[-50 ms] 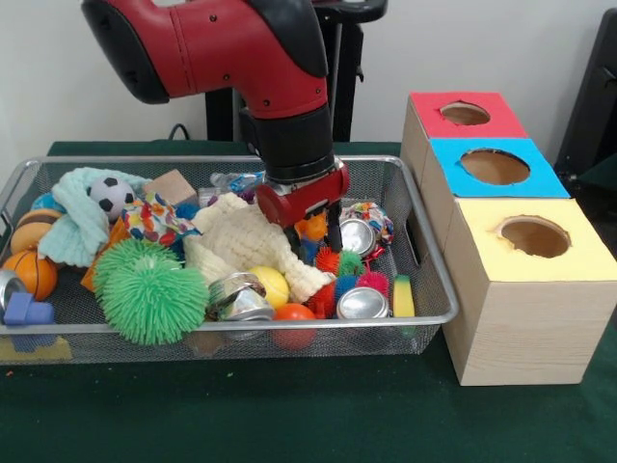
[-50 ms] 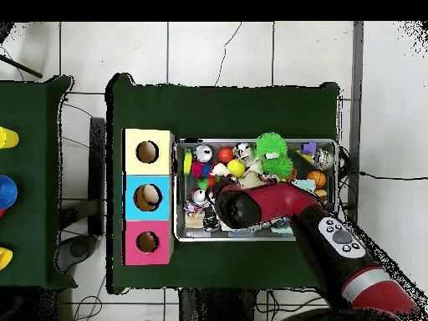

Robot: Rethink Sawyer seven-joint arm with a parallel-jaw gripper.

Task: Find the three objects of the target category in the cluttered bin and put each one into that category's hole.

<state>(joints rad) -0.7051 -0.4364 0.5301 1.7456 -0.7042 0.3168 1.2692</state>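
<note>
The claw [image 1: 313, 231] is down in the bin [image 1: 424, 253]; I cannot tell if it pinches anything. Lift slowly, so the cream cloth [image 1: 253, 241] at its 9 o'clock stays put.

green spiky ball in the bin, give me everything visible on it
The green spiky ball is a bright green, roundish puff of soft-looking rubbery strands, seemingly intact. It sits in the wire mesh bin against the front wall in the front view, on top of the clutter. A multicoloured patterned cloth borders it behind and a crushed can lies beside it. The gripper is apart from it.
</note>
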